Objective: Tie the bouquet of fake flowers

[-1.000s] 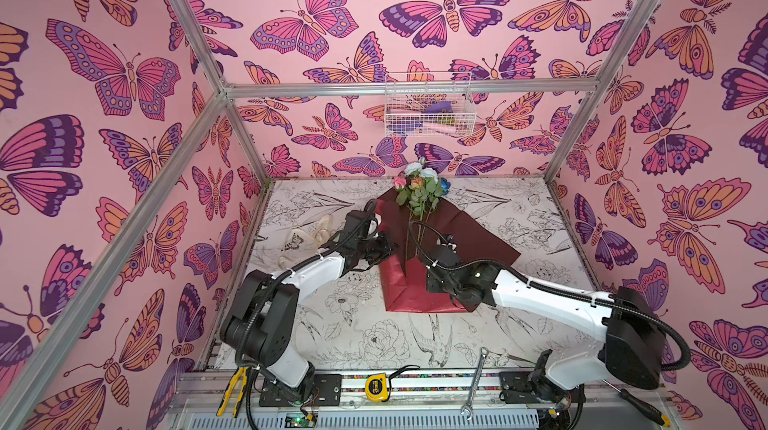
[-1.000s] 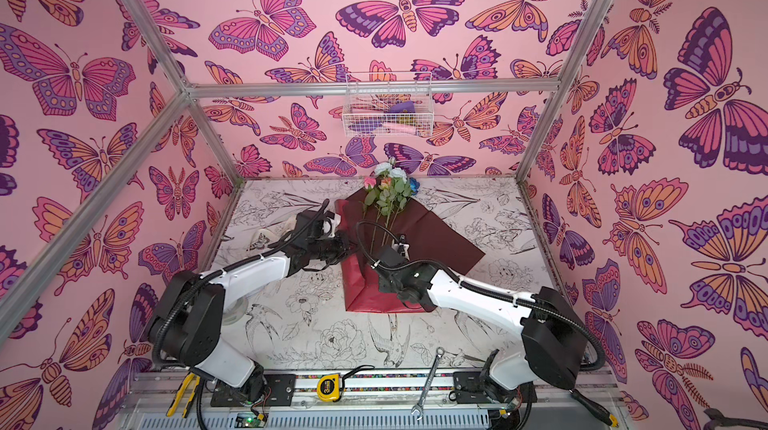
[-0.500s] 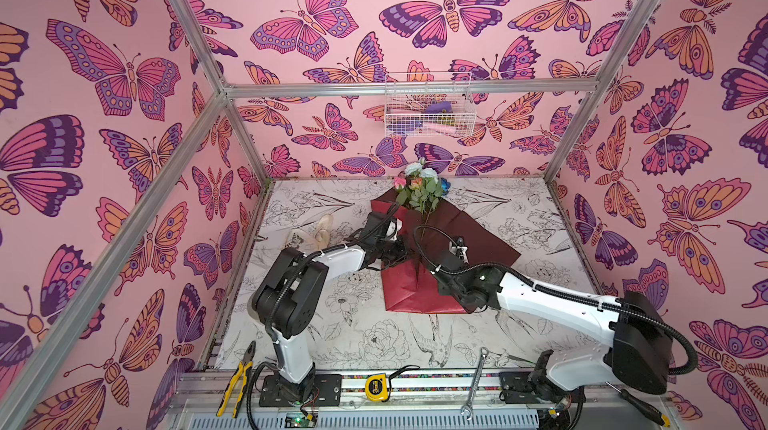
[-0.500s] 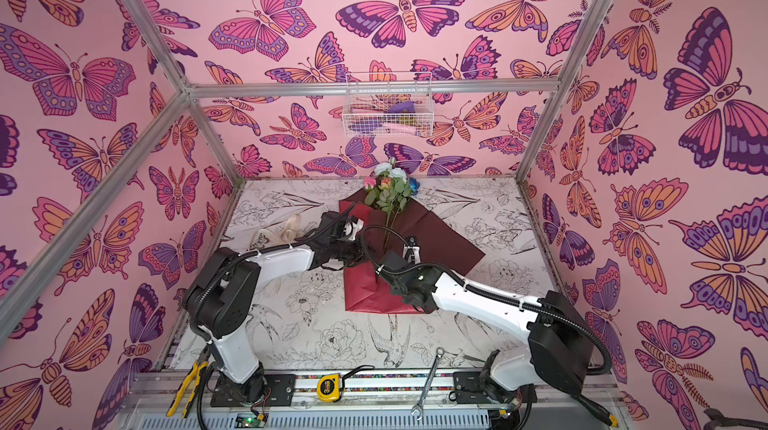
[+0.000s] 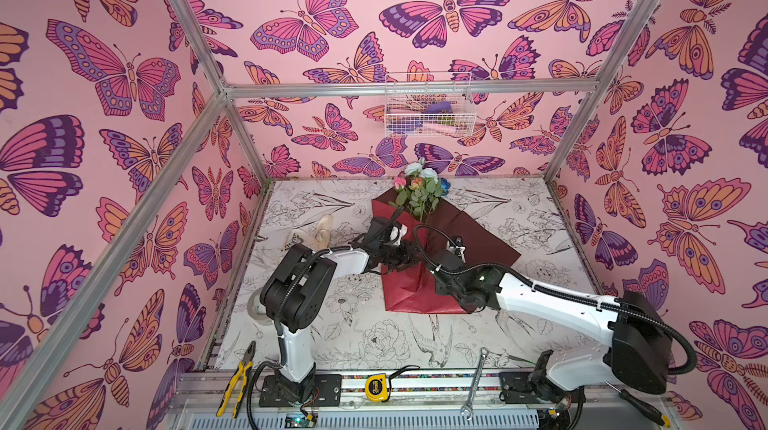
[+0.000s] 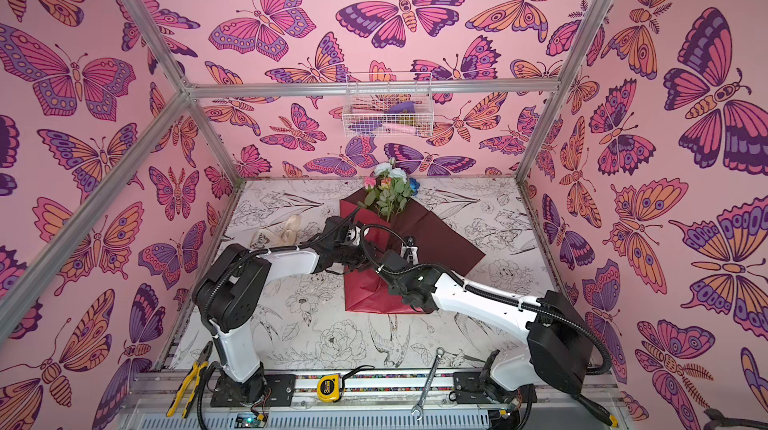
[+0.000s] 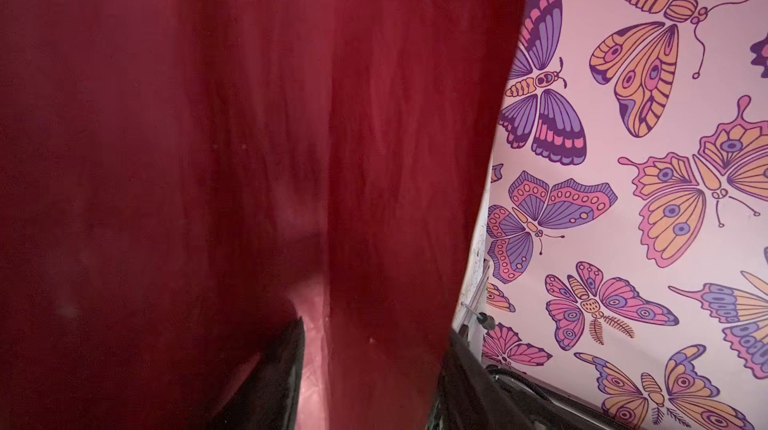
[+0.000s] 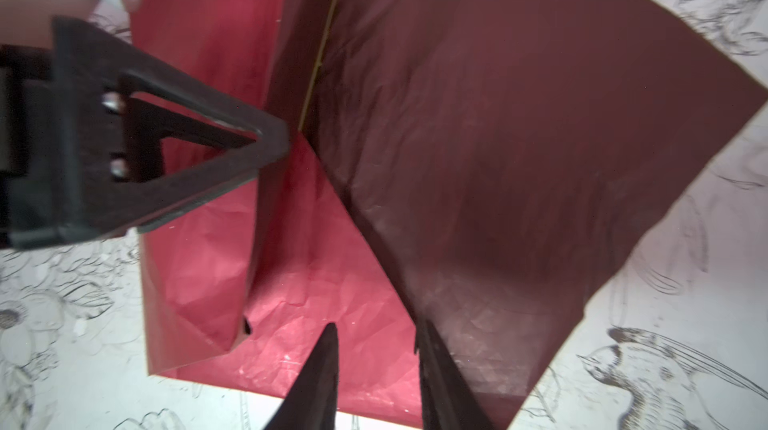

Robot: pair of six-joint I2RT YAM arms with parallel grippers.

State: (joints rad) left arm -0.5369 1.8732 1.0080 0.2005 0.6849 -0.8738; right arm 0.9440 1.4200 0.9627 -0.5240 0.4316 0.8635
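The bouquet of fake flowers lies at the back of the table, its heads at the far end. Its stems run over dark red wrapping paper. A brighter red flap is folded over near the front. My left gripper is open, and a raised fold of paper stands loose between its fingers. In the right wrist view the left gripper touches that fold's crease. My right gripper hovers open over the paper beside the dark flap's edge.
A cream ribbon lies left of the paper. A tape roll sits by the left arm's base. Pliers, a tape measure, a wrench and a screwdriver lie along the front rail. A wire basket hangs on the back wall.
My left arm has swung right, bringing its gripper from the paper's left edge onto the fold. Its jaws have gone from shut to open. The right gripper has barely moved.
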